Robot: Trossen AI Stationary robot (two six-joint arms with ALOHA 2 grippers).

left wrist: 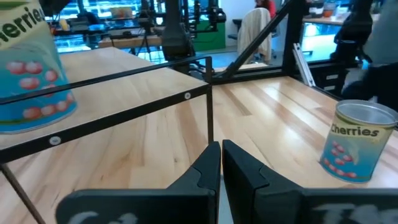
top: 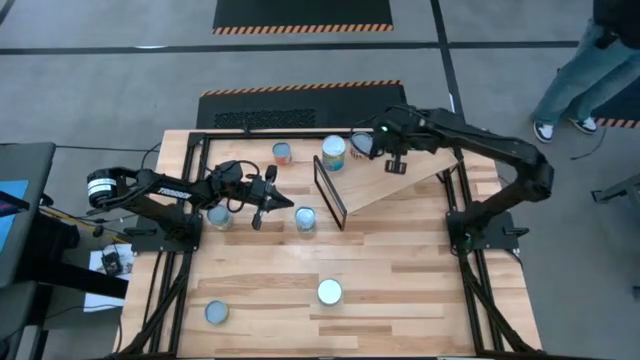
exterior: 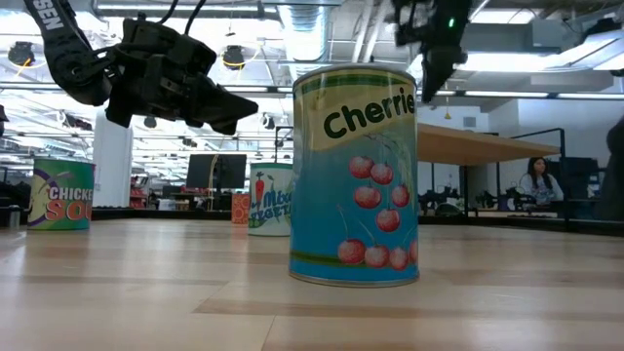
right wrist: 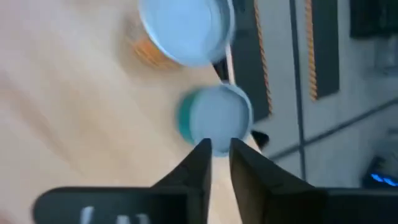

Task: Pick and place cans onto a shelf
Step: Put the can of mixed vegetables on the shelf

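Overhead, the right gripper point(top: 394, 160) hung empty above the slanted shelf point(top: 395, 185), fingers nearly together, with two cans point(top: 334, 152) standing on the shelf. Descending that narrow, it would likely knock a can over. The left gripper point(top: 272, 200), likewise narrow and empty, hovered mid-table beside another can point(top: 305, 220), the shelf's black frame point(top: 329, 192) beyond that can.

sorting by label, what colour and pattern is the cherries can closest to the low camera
The cherries can is pale blue with red cherries and a cream top band, best seen in the low view.
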